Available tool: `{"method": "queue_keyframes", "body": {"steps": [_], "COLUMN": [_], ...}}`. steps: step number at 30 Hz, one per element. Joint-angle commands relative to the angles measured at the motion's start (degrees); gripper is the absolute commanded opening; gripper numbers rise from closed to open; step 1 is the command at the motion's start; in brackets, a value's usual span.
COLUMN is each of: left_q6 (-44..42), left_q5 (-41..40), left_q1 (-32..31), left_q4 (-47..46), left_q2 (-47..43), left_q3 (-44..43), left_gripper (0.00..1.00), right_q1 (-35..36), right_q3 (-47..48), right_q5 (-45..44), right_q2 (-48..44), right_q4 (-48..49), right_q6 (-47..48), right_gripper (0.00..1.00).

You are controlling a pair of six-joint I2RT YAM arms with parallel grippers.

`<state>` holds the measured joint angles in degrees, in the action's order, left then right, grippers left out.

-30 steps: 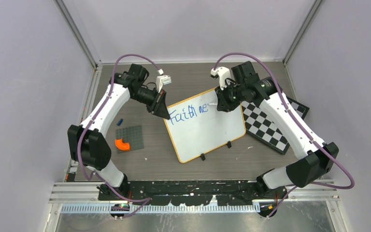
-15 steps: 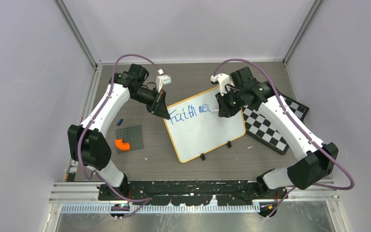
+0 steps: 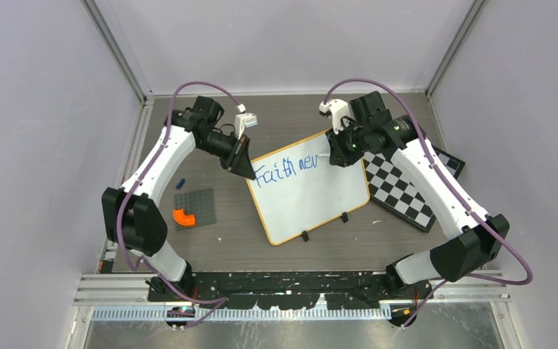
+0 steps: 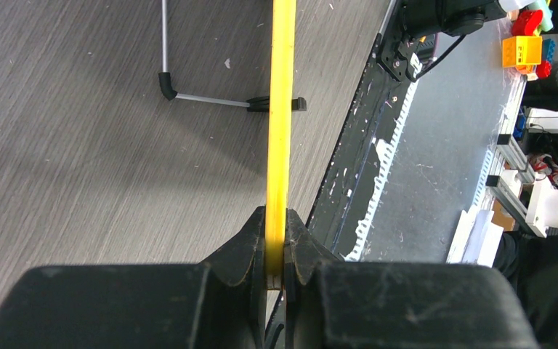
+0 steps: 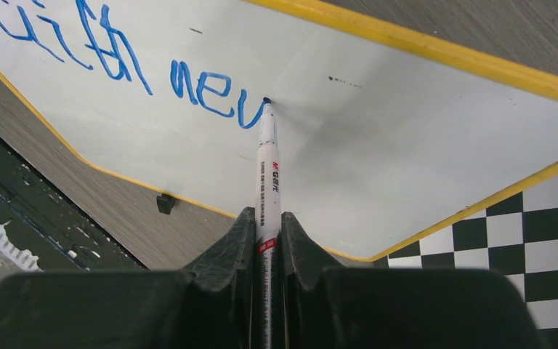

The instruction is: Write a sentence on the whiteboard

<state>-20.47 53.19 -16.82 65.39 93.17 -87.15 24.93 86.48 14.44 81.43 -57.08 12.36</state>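
The whiteboard (image 3: pixel 306 190) lies tilted at the table's middle, white with a yellow frame, with blue writing along its far edge. My left gripper (image 3: pixel 248 172) is shut on the board's far left corner; in the left wrist view the yellow edge (image 4: pixel 279 109) runs straight out from the left gripper (image 4: pixel 277 231). My right gripper (image 3: pixel 336 155) is shut on a white marker (image 5: pixel 267 171), whose blue tip touches the whiteboard (image 5: pixel 378 138) right after the last blue letter (image 5: pixel 249 113). The right gripper (image 5: pixel 267 227) clamps the marker's barrel.
A black-and-white checkered board (image 3: pixel 405 190) lies right of the whiteboard, partly under the right arm. Left of it sit a grey baseplate (image 3: pixel 195 207) with an orange piece (image 3: pixel 184 216) and a small blue cap (image 3: pixel 180 182). Two black clip feet (image 3: pixel 344 217) hold the board's near edge.
The right gripper has moved the marker down and back up at the end of the writing, adding a further blue letter. The left gripper and the whiteboard have stayed still.
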Motion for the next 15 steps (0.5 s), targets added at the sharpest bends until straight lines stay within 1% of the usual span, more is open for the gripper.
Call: {"method": "queue_keyframes", "body": {"steps": [1, 5, 11, 15], "left_q6": [-2.31, -2.54, -2.51, -2.26], "left_q5": [1.04, 1.04, 1.24, 1.39], "left_q1": [-0.52, -0.54, -0.5, -0.5], "left_q4": [0.17, 0.19, 0.01, -0.54], "left_q2": [-0.88, -0.88, -0.84, -0.8], "left_q3": [0.66, 0.67, 1.0, 1.37], "left_gripper": [0.0, 0.0, 0.0, 0.0], "right_q1": [-0.56, -0.59, -0.62, -0.64], "right_q3": [3.85, 3.94, 1.33, -0.63], "right_q5": [-1.66, -0.9, 2.34, 1.35], "right_q2": [1.16, 0.7, -2.28, -3.24], "right_q4": [2.66, 1.64, -0.57, -0.55], "right_q6": [0.95, 1.0, 1.32, 1.51], "right_gripper": [0.0, 0.0, 0.0, 0.0]}}
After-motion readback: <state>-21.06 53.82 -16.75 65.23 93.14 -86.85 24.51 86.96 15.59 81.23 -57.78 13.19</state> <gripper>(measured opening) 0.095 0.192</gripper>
